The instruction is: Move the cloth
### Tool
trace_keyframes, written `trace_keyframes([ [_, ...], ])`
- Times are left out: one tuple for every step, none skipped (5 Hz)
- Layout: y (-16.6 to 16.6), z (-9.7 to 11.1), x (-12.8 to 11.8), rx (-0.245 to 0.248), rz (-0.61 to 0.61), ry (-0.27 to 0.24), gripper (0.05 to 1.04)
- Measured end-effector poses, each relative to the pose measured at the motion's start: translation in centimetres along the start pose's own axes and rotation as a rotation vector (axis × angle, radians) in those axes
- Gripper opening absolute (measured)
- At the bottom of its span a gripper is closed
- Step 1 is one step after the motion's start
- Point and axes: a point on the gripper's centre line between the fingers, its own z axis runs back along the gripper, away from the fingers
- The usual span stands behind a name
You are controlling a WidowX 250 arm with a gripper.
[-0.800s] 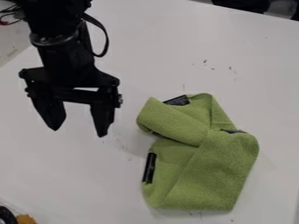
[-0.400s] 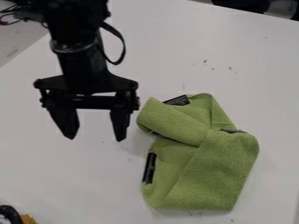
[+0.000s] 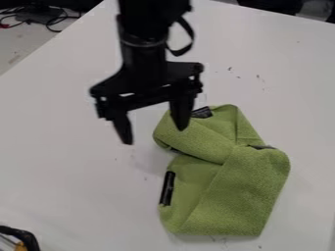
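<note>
Cloth: a green, coarsely woven fabric cloth (image 3: 235,196), loosely folded, lying right of centre in the lower part of the view; a broad band crosses its upper left part, and the lower part spreads into a wide flap.
Dark details on cloth: a black strip (image 3: 167,188) along the left edge, a black patch (image 3: 202,112) at the top, and a small dark piece (image 3: 263,147) near the right-hand corner.
Fingers: those of the black two-finger gripper (image 3: 154,135) are spread, with nothing pinched between them; in the view, the right one overlaps the cloth's upper left fold, the left one stands beside the cloth. Contact cannot be told.
Surface: a smooth white table (image 3: 65,171), dark specks above and below the cloth.
Lower left corner: a curved black object (image 3: 26,236) beside a small orange-yellow piece (image 3: 21,247).
Room: black cables (image 3: 59,19) beyond the table's slanting edge, upper left; dark shapes, upper right.
</note>
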Motion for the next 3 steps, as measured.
trace_keyframes([
  [-2.1, -1.2, 1.5, -0.017, 0.206, -0.041, 0.999],
  [-3.8, -2.6, 3.6, -0.01, 0.323, -0.023, 0.999],
  [-4.5, -4.9, 5.1, -0.038, 0.363, -0.002, 0.999],
])
